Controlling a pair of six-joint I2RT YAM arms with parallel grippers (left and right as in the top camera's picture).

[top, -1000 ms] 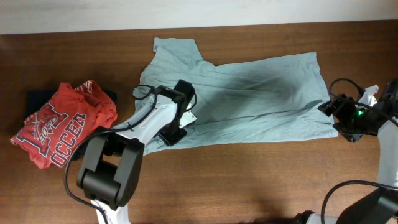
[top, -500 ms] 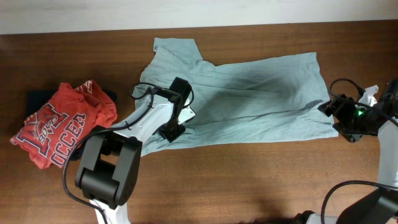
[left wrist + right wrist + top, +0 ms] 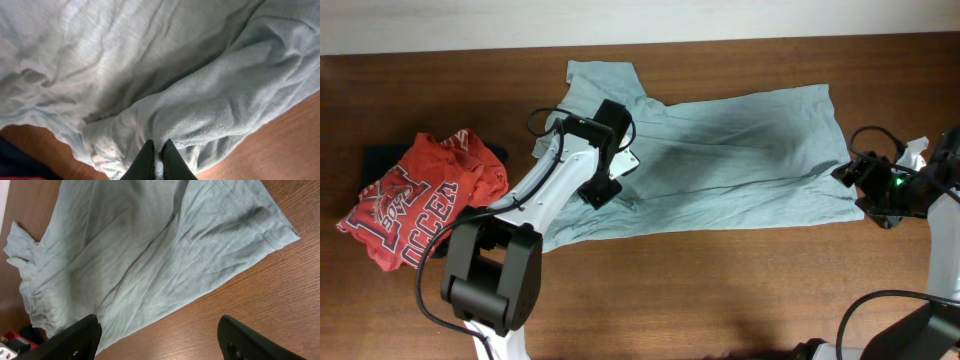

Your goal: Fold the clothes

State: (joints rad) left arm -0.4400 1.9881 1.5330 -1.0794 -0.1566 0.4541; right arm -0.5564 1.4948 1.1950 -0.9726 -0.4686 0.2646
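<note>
Fingers [image 3: 146, 161] of the left gripper [image 3: 600, 190] are pinching together on a fold at the sleeve end of the grey-teal T-shirt [image 3: 740, 150]. It is lying spread on the table [image 3: 720, 290], long axis running sideways toward the right gripper [image 3: 865, 185], whose fingers are standing apart just beside the hem, holding nothing.

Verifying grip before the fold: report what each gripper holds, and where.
Left gripper is shut on the grey-teal T-shirt, pinching a raised fold near its edge. Right gripper is open, holding nothing.
</note>
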